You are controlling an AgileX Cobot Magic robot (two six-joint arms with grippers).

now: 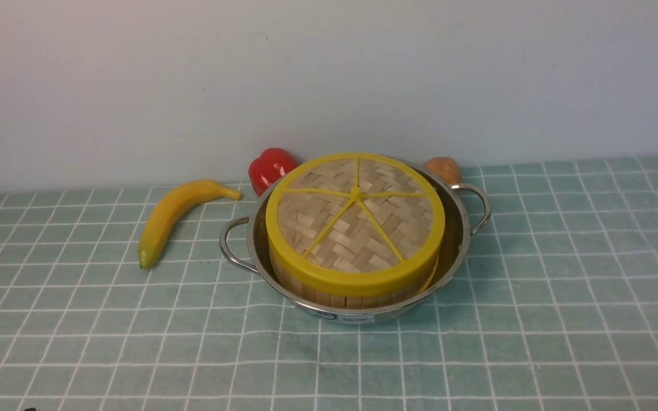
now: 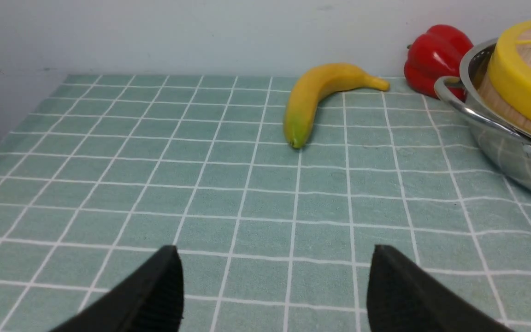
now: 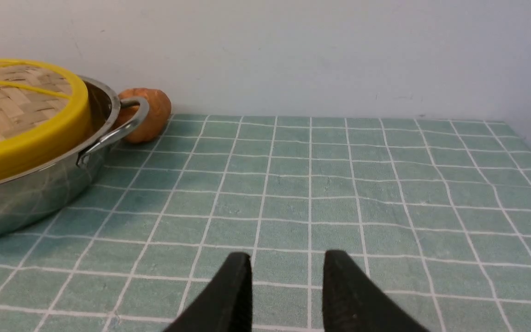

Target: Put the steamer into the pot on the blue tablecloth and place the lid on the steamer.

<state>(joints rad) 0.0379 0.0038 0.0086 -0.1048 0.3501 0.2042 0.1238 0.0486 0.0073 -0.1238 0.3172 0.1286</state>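
Steamer [image 1: 357, 294] sits inside pot [image 1: 329, 311], lid [image 1: 354, 220] seated flush on top, so stack looks done. Left gripper [image 2: 274, 286] wide open, right gripper [image 3: 287, 286] partly open; both empty, well clear of pot.

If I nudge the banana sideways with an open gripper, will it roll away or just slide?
The banana lies flat on its curved side on the blue tablecloth, so it would probably pivot or slide rather than roll. Its skin looks smooth and glossy, possibly plastic, so likely light and a little slippery. The cloth looks textured, which should give some drag.
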